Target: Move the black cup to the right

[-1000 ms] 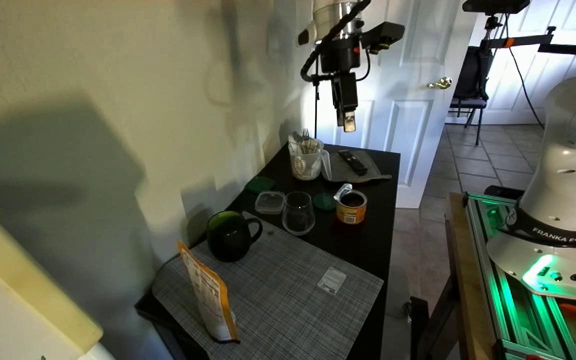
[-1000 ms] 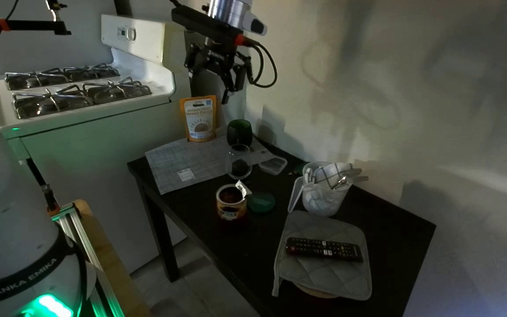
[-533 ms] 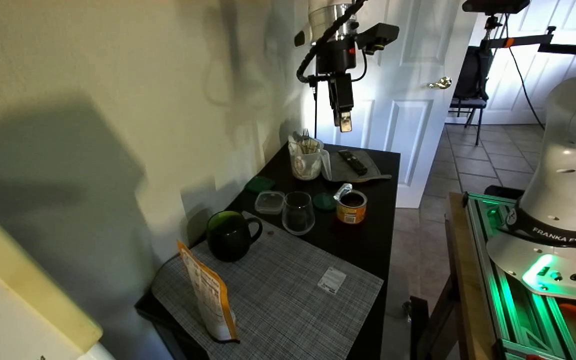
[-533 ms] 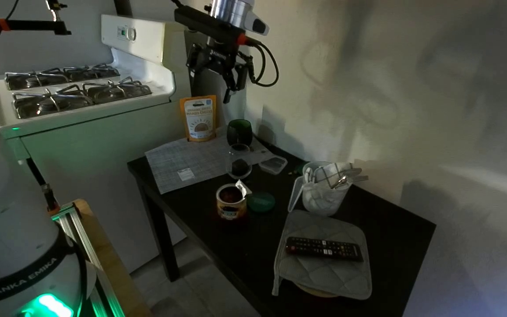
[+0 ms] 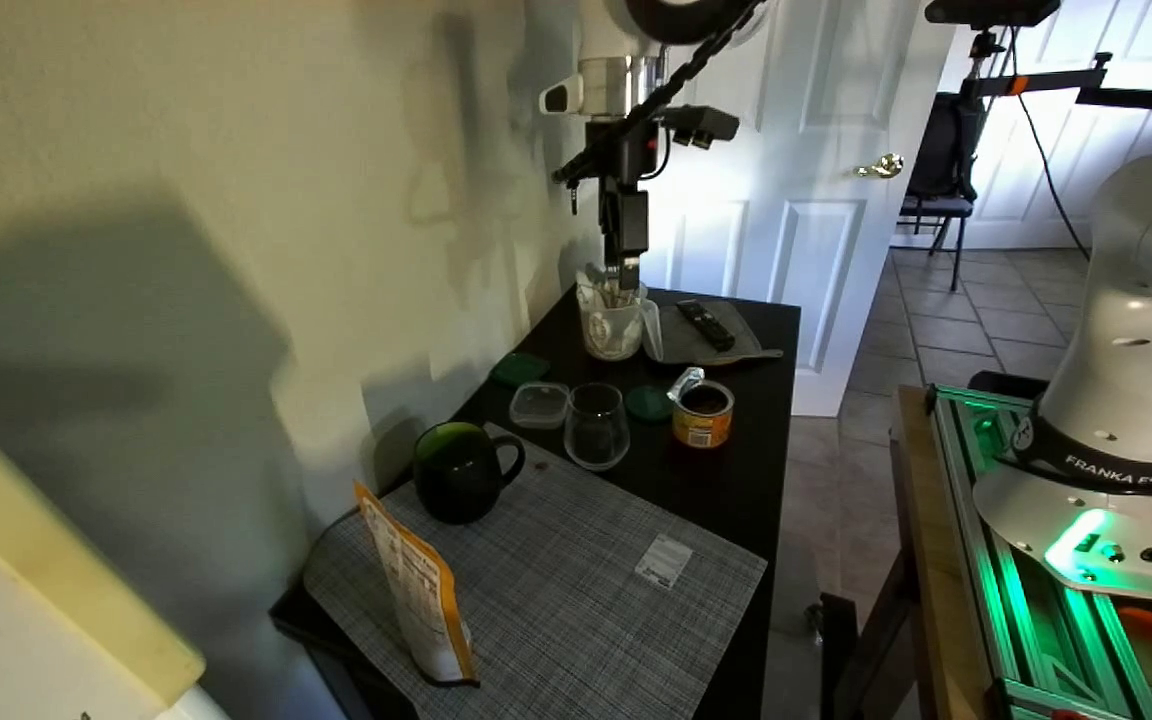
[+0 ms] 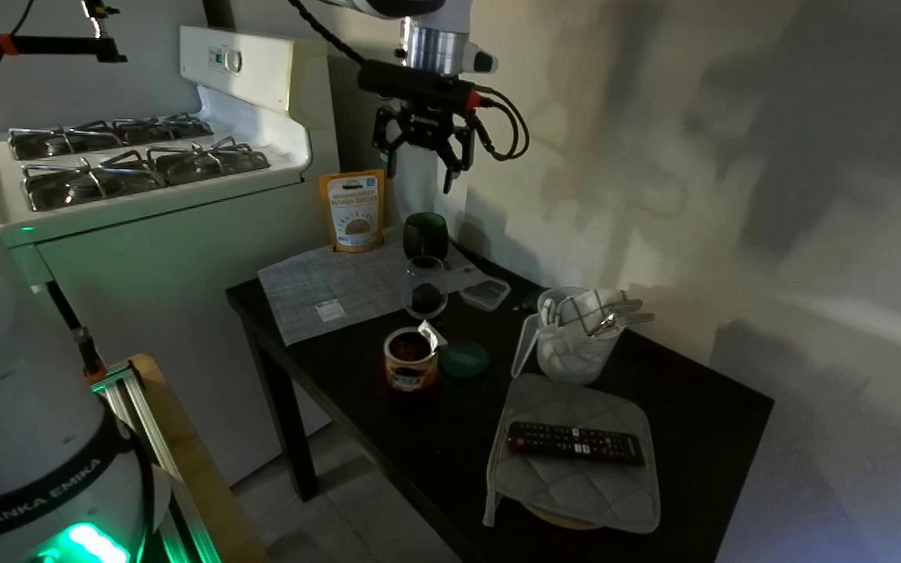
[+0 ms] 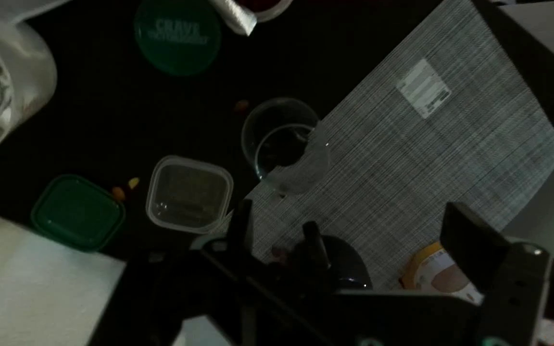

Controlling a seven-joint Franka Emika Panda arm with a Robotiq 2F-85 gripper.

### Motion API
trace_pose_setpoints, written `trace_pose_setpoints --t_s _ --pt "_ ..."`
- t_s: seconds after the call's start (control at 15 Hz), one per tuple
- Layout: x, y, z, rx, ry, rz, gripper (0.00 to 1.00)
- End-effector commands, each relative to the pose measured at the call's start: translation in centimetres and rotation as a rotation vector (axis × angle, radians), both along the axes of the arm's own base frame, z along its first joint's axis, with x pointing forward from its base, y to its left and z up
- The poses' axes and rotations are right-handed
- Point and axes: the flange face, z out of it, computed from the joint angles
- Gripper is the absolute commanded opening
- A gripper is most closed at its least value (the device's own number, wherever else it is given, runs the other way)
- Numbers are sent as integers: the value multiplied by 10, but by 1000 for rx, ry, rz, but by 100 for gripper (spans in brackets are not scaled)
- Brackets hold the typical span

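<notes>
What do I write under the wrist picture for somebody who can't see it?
The black cup is near the bottom, partly hidden by the robot's open jaws. Farther up the picture, a clear glass stands by the edge of a gray mat on a dark table. A clear tub and a square green lid lie to the left.

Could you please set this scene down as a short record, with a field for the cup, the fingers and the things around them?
Black cup: upright on the gray placemat
Fingers: open, empty, hanging above the tabletop
Pouch: standing on the placemat
Clear glass: upright, near the placemat's edge
Can: open, foil lid bent up
Remote: lying on the quilted pad
Task stage: cup not yet grasped
</notes>
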Motion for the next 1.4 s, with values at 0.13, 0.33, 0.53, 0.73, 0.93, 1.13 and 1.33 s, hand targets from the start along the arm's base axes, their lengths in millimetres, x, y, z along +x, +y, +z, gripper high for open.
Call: trace_pose_setpoints --t_s 0.13,0.33,0.53,0.73,0.93,1.13,1.33 --pt "69 42 -48 -2 -89 187 100" --pt "87 74 -71 20 -97 251 100" --pt "79 79 -73 8 -78 243 100" --pt "81 76 -71 8 -82 238 100" --pt "92 71 -86 31 -148 202 100" --pt "101 73 -109 46 -208 170 100" --pt "98 85 -136 96 -178 172 100"
